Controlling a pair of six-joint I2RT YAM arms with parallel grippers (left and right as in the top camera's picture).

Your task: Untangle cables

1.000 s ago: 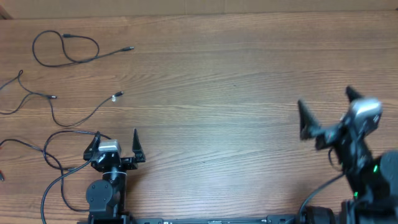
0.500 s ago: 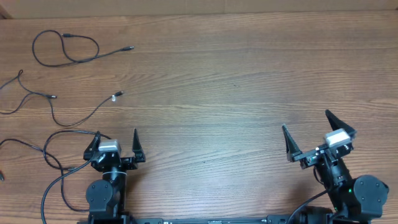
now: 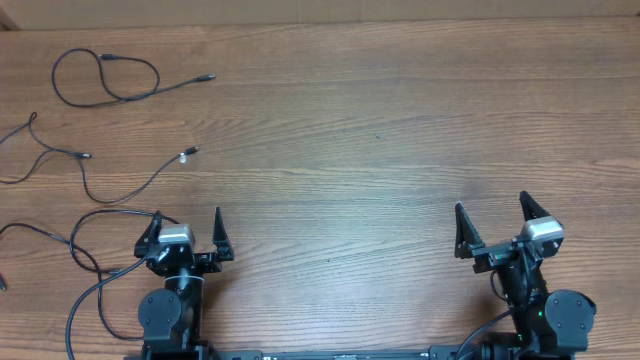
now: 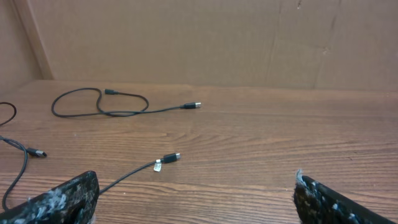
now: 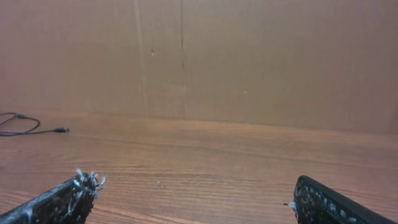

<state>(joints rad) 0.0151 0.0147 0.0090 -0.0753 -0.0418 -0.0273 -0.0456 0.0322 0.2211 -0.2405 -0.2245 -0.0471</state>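
Observation:
Several thin black cables lie apart at the table's left. A looped cable (image 3: 105,85) is at the far left back; it also shows in the left wrist view (image 4: 99,107). A second cable (image 3: 130,190) with a silvery tip lies in front of it, also seen in the left wrist view (image 4: 134,173). A third cable (image 3: 20,150) runs off the left edge. My left gripper (image 3: 187,228) is open and empty at the front left. My right gripper (image 3: 492,218) is open and empty at the front right, far from the cables.
A thicker black wire (image 3: 85,255) loops beside the left arm's base. A brown cardboard wall (image 5: 199,56) stands behind the wooden table (image 3: 350,130).
The right arm has drawn back and down to the front right, and its open gripper now points straight ahead. The left arm and the cables have not moved.

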